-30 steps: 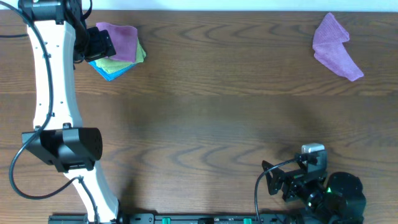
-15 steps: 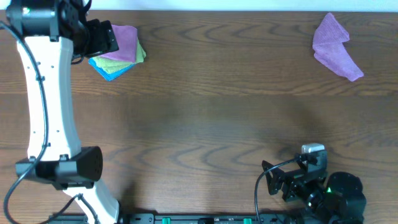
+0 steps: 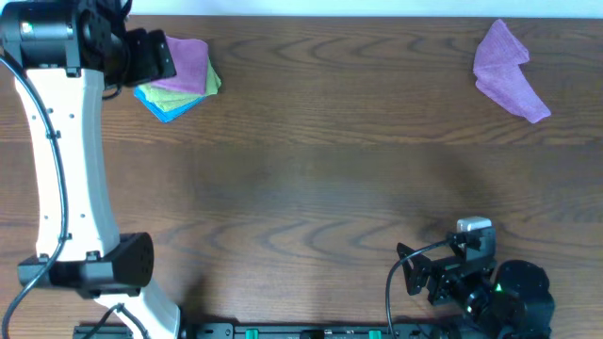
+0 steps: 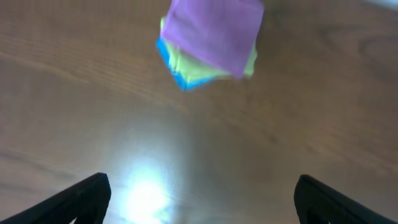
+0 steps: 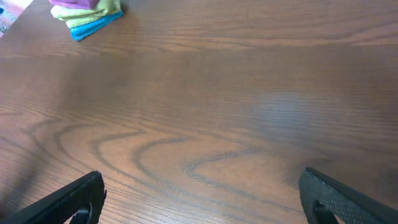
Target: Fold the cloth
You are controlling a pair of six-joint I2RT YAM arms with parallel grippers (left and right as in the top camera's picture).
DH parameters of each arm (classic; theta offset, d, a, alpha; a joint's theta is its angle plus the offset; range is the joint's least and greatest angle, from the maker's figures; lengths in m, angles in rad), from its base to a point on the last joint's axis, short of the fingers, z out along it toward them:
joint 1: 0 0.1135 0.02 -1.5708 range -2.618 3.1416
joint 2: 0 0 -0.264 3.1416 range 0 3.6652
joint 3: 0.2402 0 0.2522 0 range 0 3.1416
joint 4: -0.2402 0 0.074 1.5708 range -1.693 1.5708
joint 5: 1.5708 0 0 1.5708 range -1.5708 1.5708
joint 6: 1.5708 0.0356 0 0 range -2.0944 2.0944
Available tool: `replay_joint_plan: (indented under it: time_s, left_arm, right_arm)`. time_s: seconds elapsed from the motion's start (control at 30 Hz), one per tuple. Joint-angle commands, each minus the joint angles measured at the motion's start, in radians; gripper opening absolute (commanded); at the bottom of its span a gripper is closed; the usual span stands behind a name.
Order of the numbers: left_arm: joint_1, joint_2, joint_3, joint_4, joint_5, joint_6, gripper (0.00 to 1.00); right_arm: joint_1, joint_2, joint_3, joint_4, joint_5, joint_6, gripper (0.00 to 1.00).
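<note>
Only the overhead view shows the crumpled purple cloth (image 3: 509,68). The left hand (image 4: 202,198), spread wide and empty, has the folded stack (image 4: 210,43) ahead; the right hand (image 5: 202,194) is likewise.

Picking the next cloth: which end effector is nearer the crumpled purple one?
Right. Right end effector: near table edge, same side as the cloth. Left end effector: opposite side, at the folded stack.

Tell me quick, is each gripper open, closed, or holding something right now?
Left gripper: open, holding nothing.
Right gripper: open, holding nothing.
</note>
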Motion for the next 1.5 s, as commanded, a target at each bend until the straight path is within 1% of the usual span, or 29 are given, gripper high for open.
replay_joint_plan:
  time_s: [0.0,0.1,0.17,0.3,0.47,0.67,0.8,0.97,1.17,1.47]
  left_arm:
    - [-0.003,-0.08,-0.137,0.088,0.037,0.02,0.95]
    - [-0.003,-0.189,-0.367,0.254,0.066,0.021,0.95]
    - [-0.003,-0.28,-0.542,0.378,0.068,0.021,0.95]
    - [-0.003,-0.454,-0.825,0.576,0.064,0.022,0.95]
    - [-0.003,-0.665,-1.127,0.769,0.063,0.022,0.95]
    - [-0.002,-0.917,-1.441,0.909,0.052,0.022,0.95]
    - [-0.002,-1.082,-1.607,0.951,0.037,0.029,0.96]
    - [-0.002,-1.273,-1.761,0.953,0.037,0.111,0.95]
    - [-0.002,-1.442,-1.891,0.951,0.037,0.197,0.95]
    - [-0.002,-1.642,-2.045,0.931,0.015,0.205,0.96]
  right_arm:
    - [-0.01,-0.005,-0.005,0.001,-0.004,0.011,0.99]
    - [-0.01,-0.005,-0.005,0.001,-0.004,0.011,0.99]
    - [-0.01,-0.005,-0.005,0.001,-0.004,0.011,0.99]
    - [-0.01,-0.005,-0.005,0.001,-0.004,0.011,0.99]
    - [-0.01,-0.005,-0.005,0.001,-0.004,0.011,0.99]
    - [-0.01,-0.005,-0.005,0.001,-0.004,0.011,0.99]
    - [-0.01,-0.005,-0.005,0.001,-0.004,0.011,0.99]
    - [-0.01,-0.005,-0.005,0.001,-0.004,0.011,0.99]
    - [-0.01,-0.005,-0.005,0.001,-0.004,0.011,0.99]
    - [-0.01,-0.005,-0.005,0.001,-0.004,0.011,0.99]
